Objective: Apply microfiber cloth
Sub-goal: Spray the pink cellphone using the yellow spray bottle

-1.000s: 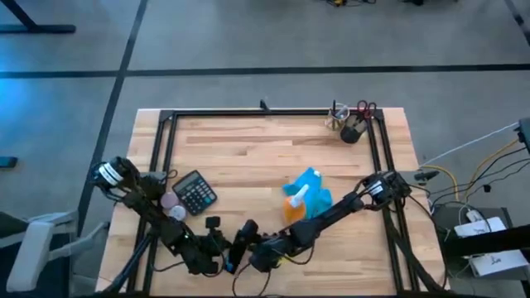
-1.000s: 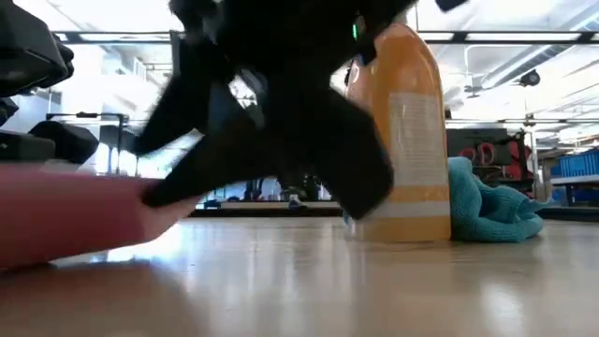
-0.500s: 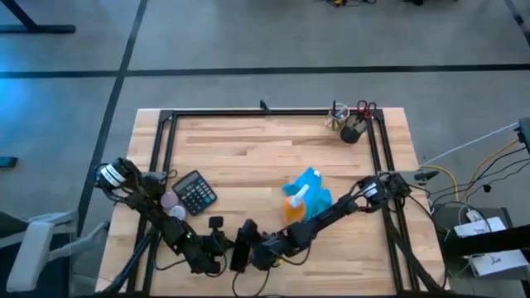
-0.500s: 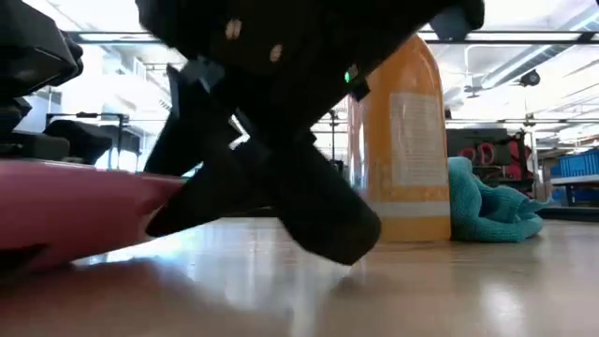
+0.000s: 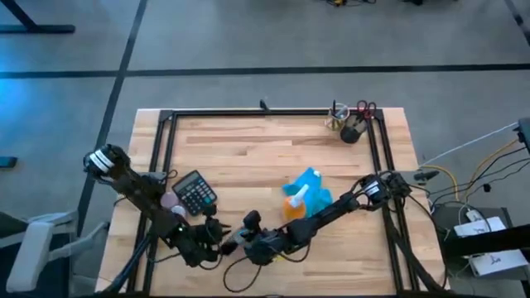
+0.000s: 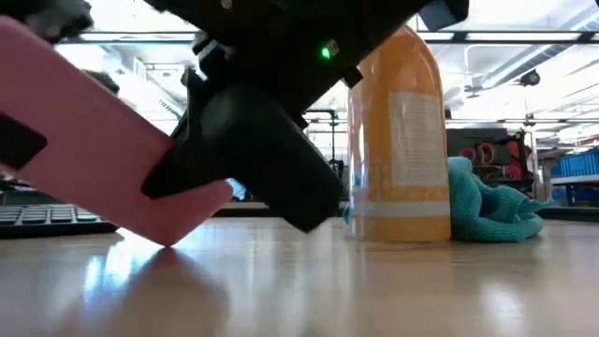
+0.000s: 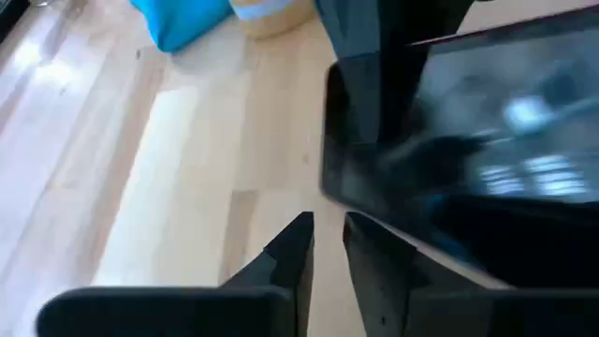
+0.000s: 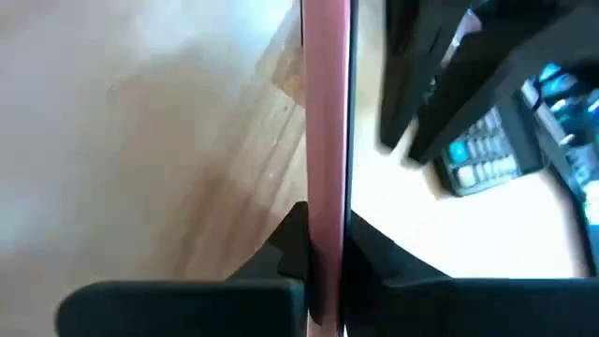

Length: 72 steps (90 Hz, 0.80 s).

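Observation:
The turquoise microfiber cloth (image 5: 310, 187) (image 6: 489, 212) lies bunched on the table, right behind the orange spray bottle (image 5: 295, 205) (image 6: 398, 140); no gripper touches it. Near the front edge, my right gripper (image 5: 245, 237) (image 8: 327, 245) is shut on a phone in a pink case (image 6: 94, 159) (image 7: 487, 159). My left gripper (image 5: 217, 238) (image 7: 328, 251) stands just left of the phone. Its fingers are nearly together with nothing between them. My right gripper pinches the phone between its two fingers, one on the pink back and one on the screen side, near one end (image 8: 327, 220). The phone stands edge-on between the fingers. It is tilted, its low corner (image 6: 173, 240) down at the tabletop and its other end raised.
A black calculator (image 5: 195, 192) (image 8: 487, 159) and a small round object (image 5: 172, 204) lie at the front left. A cup with pens and scissors (image 5: 352, 124) stands at the far right corner. Black frame rails (image 5: 273, 113) border the table.
The phone was held roughly level just above the table and is now tipped up: one end raised, its low corner down. My right gripper has turned it, staying at about the same height. My left gripper has drawn back a little toward the table's left edge.

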Motion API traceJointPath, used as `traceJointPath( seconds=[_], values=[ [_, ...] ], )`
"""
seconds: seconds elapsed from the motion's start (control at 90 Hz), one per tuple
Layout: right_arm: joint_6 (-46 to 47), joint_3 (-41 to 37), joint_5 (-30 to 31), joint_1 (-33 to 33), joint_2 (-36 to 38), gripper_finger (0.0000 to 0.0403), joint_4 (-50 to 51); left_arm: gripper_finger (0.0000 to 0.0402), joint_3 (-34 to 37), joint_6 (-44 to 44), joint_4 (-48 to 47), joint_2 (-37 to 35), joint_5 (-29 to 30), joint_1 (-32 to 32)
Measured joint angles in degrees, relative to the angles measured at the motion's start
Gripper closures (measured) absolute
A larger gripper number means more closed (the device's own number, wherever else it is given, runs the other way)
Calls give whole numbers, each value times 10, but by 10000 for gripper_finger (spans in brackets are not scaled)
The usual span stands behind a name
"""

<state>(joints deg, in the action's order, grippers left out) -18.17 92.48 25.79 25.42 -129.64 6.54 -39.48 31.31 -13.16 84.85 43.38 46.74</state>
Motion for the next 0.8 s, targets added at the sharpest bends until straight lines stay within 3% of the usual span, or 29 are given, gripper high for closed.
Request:
traceJointPath(
  seconds=[0.144, 0.256, 0.411, 0.6, 0.8],
  values=[
    [92, -3, -41, 0, 37, 393, 59, 327, 17, 23, -27, -78, 28, 30],
    [162, -3, -91, -5, 73, 393, 94, 322, 59, 20, 41, -126, 92, 67],
    [243, -3, -108, -17, 107, 393, 93, 315, 141, -59, 268, -147, 160, 96],
    [283, -3, -112, -26, 140, 394, 86, 287, 215, -213, 591, -128, 156, 95],
    [276, -3, -109, -26, 192, 394, 72, 231, 240, -327, 745, -133, 133, 96]
  ],
)
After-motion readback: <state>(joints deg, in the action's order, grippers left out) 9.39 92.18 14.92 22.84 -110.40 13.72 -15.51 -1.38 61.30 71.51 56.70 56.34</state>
